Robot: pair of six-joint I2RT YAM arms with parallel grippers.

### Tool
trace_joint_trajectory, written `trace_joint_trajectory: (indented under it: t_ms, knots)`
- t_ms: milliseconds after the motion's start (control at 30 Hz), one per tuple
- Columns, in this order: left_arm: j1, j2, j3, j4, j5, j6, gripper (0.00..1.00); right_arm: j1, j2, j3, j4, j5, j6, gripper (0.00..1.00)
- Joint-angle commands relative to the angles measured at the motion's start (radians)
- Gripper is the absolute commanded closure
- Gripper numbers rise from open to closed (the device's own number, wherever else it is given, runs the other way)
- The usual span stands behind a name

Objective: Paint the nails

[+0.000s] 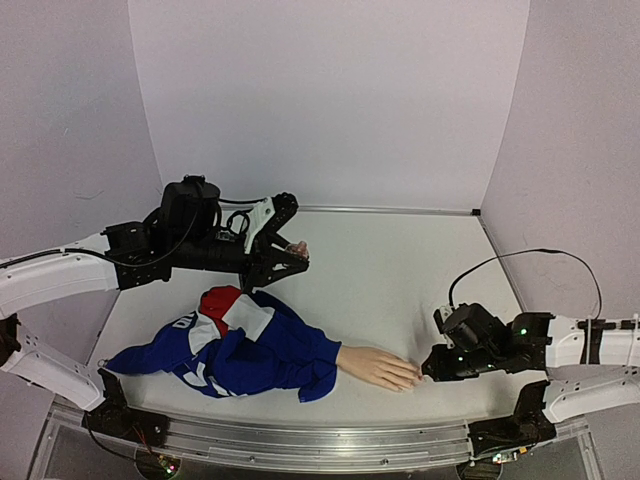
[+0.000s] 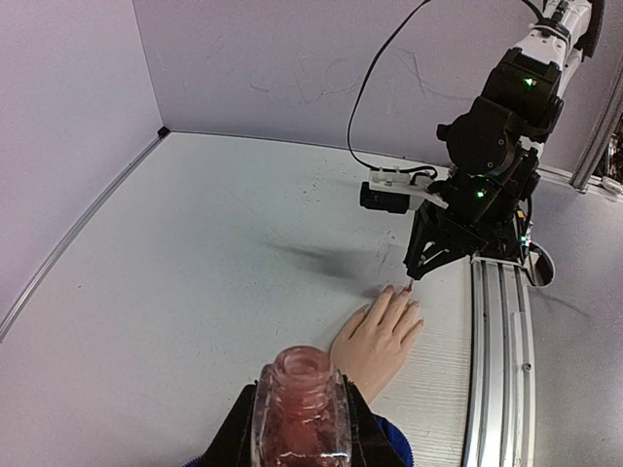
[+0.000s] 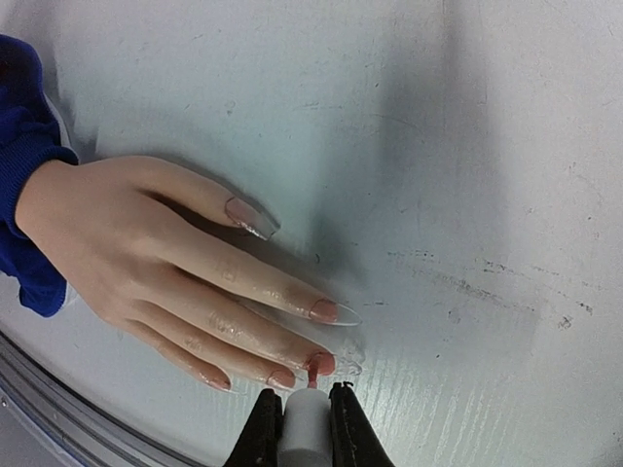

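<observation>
A beige mannequin hand (image 1: pixel 375 367) with a blue-sleeved arm (image 1: pixel 250 350) lies palm down near the table's front edge; it also shows in the left wrist view (image 2: pixel 382 336) and the right wrist view (image 3: pixel 146 253). My right gripper (image 3: pixel 309 423) is shut on a white brush cap (image 3: pixel 307 428); its pink brush tip (image 3: pixel 313 370) touches the middle finger's nail (image 3: pixel 321 363). The index nail (image 3: pixel 326 311) and the other nails look pinkish. My left gripper (image 2: pixel 302 428) is shut on an open pinkish polish bottle (image 2: pixel 300 404), held above the table at the back left (image 1: pixel 293 248).
The blue garment with red and white patches (image 1: pixel 225 305) spreads left of the hand. A metal rail (image 1: pixel 320 440) runs along the table's front edge. A black cable (image 1: pixel 500 262) arcs over the right arm. Lilac walls enclose the table.
</observation>
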Motion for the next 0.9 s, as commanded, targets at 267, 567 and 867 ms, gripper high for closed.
trace_joint_trajectory:
  t_ms: [267, 567, 867]
  knots:
    - [-0.005, -0.026, 0.034, 0.02, 0.017, 0.017, 1.0, 0.005, 0.069, 0.021, -0.045, 0.04, 0.011, 1.0]
    - [-0.005, -0.024, 0.039, 0.02, 0.017, 0.017, 1.0, 0.005, 0.06, 0.03, -0.072, 0.071, 0.025, 1.0]
    - [-0.005, -0.027, 0.033, 0.02, 0.017, 0.017, 1.0, 0.004, -0.045, 0.015, -0.107, 0.061, 0.006, 1.0]
